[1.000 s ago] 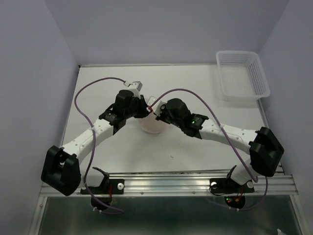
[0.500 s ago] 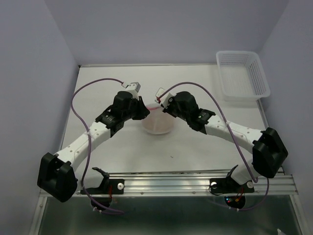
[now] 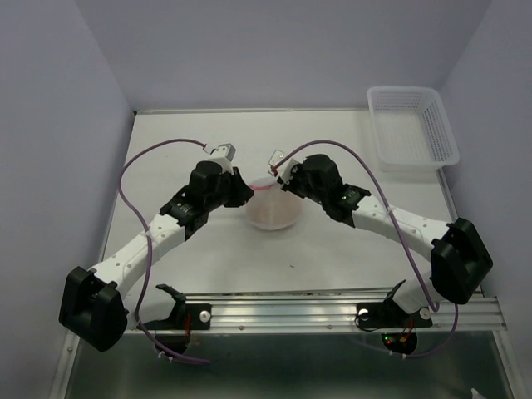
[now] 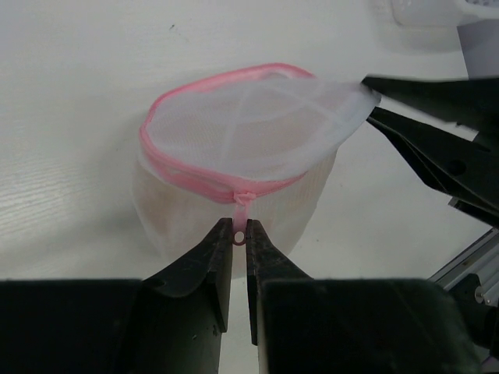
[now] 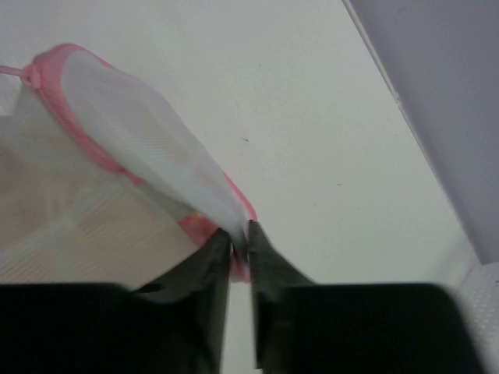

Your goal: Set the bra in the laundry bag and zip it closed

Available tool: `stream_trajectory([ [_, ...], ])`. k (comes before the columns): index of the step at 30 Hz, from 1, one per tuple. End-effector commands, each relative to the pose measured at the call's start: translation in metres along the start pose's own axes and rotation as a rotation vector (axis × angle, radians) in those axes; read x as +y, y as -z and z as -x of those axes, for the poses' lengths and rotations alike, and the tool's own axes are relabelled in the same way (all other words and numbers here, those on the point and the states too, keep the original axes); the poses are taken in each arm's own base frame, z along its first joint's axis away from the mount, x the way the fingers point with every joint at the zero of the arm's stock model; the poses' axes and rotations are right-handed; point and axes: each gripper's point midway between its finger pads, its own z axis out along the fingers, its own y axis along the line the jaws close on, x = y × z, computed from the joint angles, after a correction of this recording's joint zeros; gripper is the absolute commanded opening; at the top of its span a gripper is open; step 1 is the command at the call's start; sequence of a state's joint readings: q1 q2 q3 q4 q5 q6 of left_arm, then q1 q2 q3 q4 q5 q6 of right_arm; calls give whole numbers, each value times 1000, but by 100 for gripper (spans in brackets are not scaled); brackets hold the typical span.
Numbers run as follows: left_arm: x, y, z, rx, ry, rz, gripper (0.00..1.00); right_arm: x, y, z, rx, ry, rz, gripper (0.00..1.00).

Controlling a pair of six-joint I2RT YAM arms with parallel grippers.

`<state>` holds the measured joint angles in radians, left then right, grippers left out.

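The laundry bag (image 3: 271,209) is a white mesh pouch with a pink zipper rim, standing mid-table between both arms. A beige tint shows through its mesh in the wrist views; the bra itself is hidden inside. My left gripper (image 4: 239,234) is shut on the pink zipper pull (image 4: 240,220) at the bag's (image 4: 234,156) near rim. My right gripper (image 5: 240,243) is shut on the bag's (image 5: 117,156) white lid and pink rim at the opposite side. In the top view my left gripper (image 3: 243,192) and right gripper (image 3: 281,184) flank the bag.
A white plastic lattice basket (image 3: 411,126) stands at the back right corner. Purple cables loop over both arms. Lavender walls close the table at back and sides. The right gripper's fingers (image 4: 437,132) show at the right of the left wrist view.
The right gripper has moved back and outward over the bag. The bag, already in view a second ago, shows between the grippers with its rim stretched.
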<state>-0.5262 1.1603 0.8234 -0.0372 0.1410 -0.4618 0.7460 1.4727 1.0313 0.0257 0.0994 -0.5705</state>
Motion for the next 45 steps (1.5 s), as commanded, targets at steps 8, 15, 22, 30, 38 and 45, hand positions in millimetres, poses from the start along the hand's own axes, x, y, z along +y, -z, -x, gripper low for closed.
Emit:
stream_trajectory([
  [8,-21,1,8,-15,32,-124,0,20,30,43,-106,-101,299,91],
  [15,-28,9,5,-16,38,-161,0,49,28,65,-151,4,368,100],
  [22,-38,14,13,-40,-44,-218,0,54,1,67,-167,130,403,87],
  [30,-42,11,18,-37,-60,-231,0,59,-20,68,-175,177,427,63],
  [38,-34,4,13,-19,-55,-195,0,54,-22,68,-191,195,387,15],
  [45,4,-8,23,-56,21,21,0,44,-14,54,-148,210,320,6],
])
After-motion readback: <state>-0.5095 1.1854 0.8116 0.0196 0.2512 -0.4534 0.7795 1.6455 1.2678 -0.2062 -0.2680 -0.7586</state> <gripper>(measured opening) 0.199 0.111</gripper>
